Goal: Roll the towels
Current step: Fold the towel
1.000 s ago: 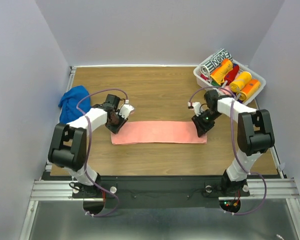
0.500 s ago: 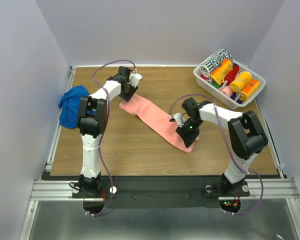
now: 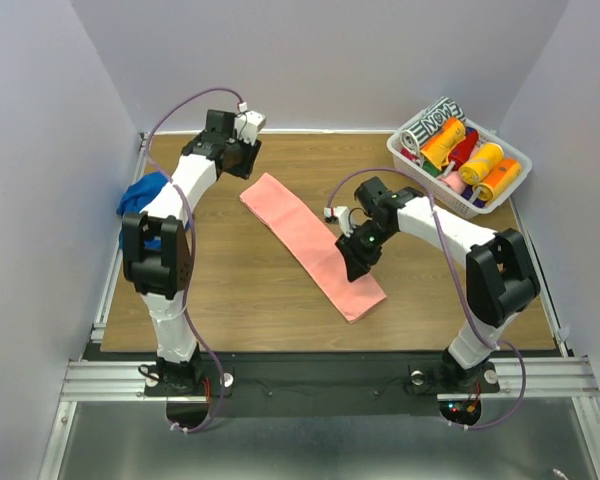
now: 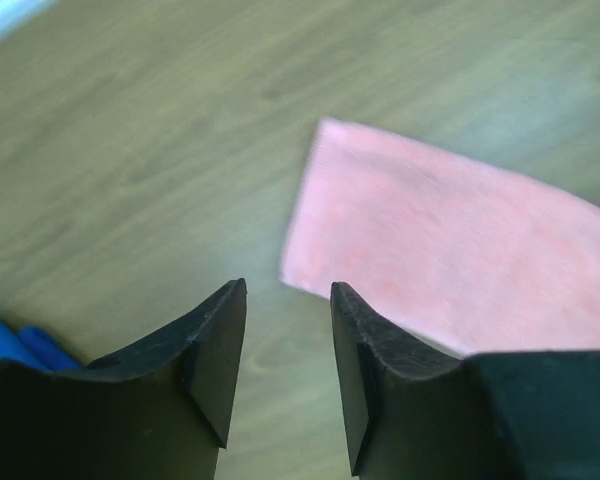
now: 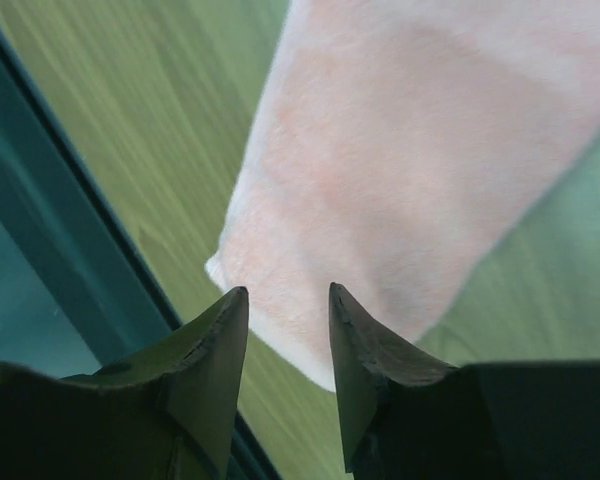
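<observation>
Towel, pink, top view: salmon pink towel [image 3: 310,243] flat on table [image 3: 230,290], one long strip lying diagonal, far left to near right.
Towel, blue, top view: royal blue towel [image 3: 138,196] bunched at table's left edge, partly behind left arm, well apart from pink one.
Left gripper, top view: left gripper [image 3: 238,160] just beyond pink towel's far end; jaw gap unreadable here.
Right gripper, top view: right gripper [image 3: 355,262] over near half of pink towel; contact can't be told.
Basket, top view: white basket [image 3: 428,181] at far right corner, holding orange rolls [image 3: 480,160], red roll [image 3: 463,148], black-and-white patterned roll [image 3: 432,122].
Left wrist view: jaws a little apart, nothing between; pink towel's corner on wood just ahead, blue cloth at lower left.
Right wrist view: jaws a little apart, empty; pink towel's near end directly below, table's dark front edge at left.
</observation>
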`<state>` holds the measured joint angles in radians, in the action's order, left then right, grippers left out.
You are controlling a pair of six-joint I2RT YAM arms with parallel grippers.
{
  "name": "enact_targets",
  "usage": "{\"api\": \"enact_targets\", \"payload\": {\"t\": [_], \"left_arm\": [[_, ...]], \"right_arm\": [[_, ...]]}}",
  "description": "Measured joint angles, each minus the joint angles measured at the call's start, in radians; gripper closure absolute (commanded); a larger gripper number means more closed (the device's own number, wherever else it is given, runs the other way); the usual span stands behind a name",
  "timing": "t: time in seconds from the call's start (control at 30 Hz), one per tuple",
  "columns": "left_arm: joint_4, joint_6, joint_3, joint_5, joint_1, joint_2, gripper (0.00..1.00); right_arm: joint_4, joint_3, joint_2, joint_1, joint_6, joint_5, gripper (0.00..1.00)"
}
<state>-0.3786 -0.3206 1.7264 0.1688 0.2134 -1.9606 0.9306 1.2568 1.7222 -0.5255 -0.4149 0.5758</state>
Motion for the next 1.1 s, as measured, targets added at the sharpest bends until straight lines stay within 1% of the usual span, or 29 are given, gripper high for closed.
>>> {"api": "enact_targets", "payload": {"t": [0.03, 0.1, 0.27, 0.37, 0.43, 0.6, 0.67, 0.83, 0.97, 1.03, 1.1], "left_arm": [[0.002, 0.018, -0.047, 0.011, 0.007, 0.036, 0.55], [0.023, 0.065, -0.134, 0.033, 0.032, 0.082, 0.57], [0.045, 0.166, -0.257, 0.090, 0.089, 0.078, 0.62], [0.049, 0.204, -0.273, 0.114, 0.113, 0.054, 0.65], [0.061, 0.218, -0.273, 0.121, 0.115, 0.032, 0.65], [0.071, 0.237, -0.234, 0.114, 0.112, -0.092, 0.65], [0.056, 0.238, -0.178, 0.119, 0.109, -0.145, 0.65], [0.036, 0.226, 0.052, 0.140, 0.106, -0.301, 0.66], [0.011, 0.214, 0.232, 0.160, 0.111, -0.412, 0.60], [-0.013, 0.205, 0.358, 0.161, 0.116, -0.484, 0.57], [-0.019, 0.197, 0.469, 0.170, 0.119, -0.550, 0.50]], "right_arm": [[-0.009, 0.021, 0.002, 0.016, 0.000, -0.005, 0.61], [-0.019, 0.034, 0.012, 0.033, 0.000, -0.026, 0.63], [-0.047, 0.027, 0.088, 0.058, -0.004, -0.101, 0.66], [-0.058, -0.007, 0.123, 0.060, -0.008, -0.125, 0.67], [-0.066, -0.041, 0.134, 0.060, -0.007, -0.125, 0.67], [-0.078, -0.072, 0.122, 0.060, -0.003, -0.084, 0.67], [-0.079, -0.088, 0.122, 0.058, 0.007, -0.031, 0.67], [-0.080, -0.104, 0.156, 0.043, 0.046, 0.108, 0.67], [-0.122, -0.098, 0.208, 0.037, 0.108, 0.225, 0.64], [-0.150, -0.082, 0.235, 0.031, 0.152, 0.267, 0.63], [-0.169, -0.046, 0.269, 0.017, 0.193, 0.298, 0.60]]}}
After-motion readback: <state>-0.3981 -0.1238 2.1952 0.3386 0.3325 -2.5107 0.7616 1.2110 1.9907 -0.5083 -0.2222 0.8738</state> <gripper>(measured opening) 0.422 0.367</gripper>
